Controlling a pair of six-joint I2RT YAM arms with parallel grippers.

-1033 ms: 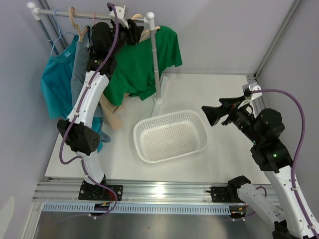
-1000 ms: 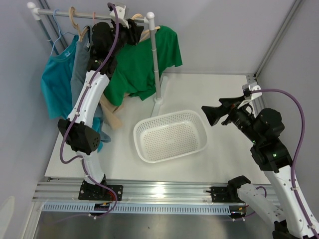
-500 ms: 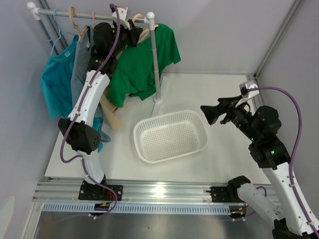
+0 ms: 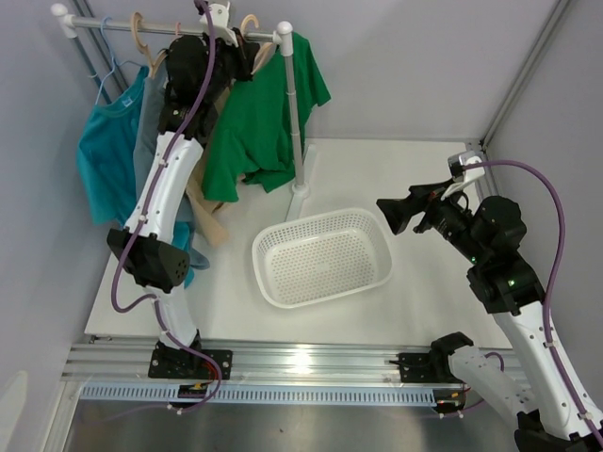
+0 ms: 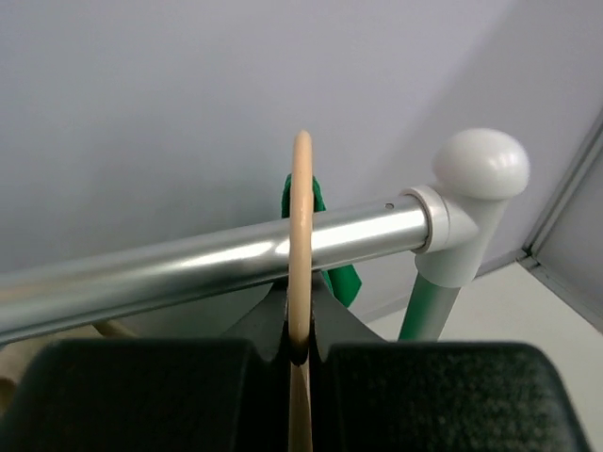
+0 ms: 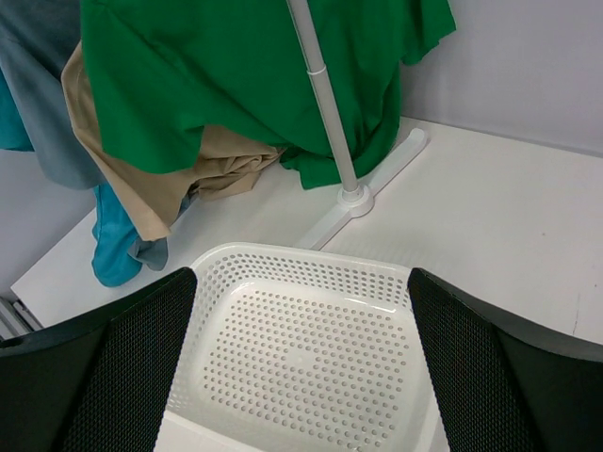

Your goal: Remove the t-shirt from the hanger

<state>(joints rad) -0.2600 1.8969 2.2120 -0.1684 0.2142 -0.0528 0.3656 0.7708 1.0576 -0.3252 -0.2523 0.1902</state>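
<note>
Left gripper is up at the right end of the rack rail. Its jaws have gone from part open a second ago to clamped on the neck of the wooden hanger. The hook loops over the rail and runs down between the two black fingers.

The green t-shirt is still on that hanger, draped beside the white rack post. Since the earlier frame the hanger and shirt have swung slightly: the top sits higher and the right sleeve is closer to the post.

The teal shirt, grey shirt and tan garment hang further left, unchanged.

Right gripper hangs over the desk, right of the white basket. Its jaws are spread wide and hold nothing, and it has barely moved from before. The basket has not moved.
</note>
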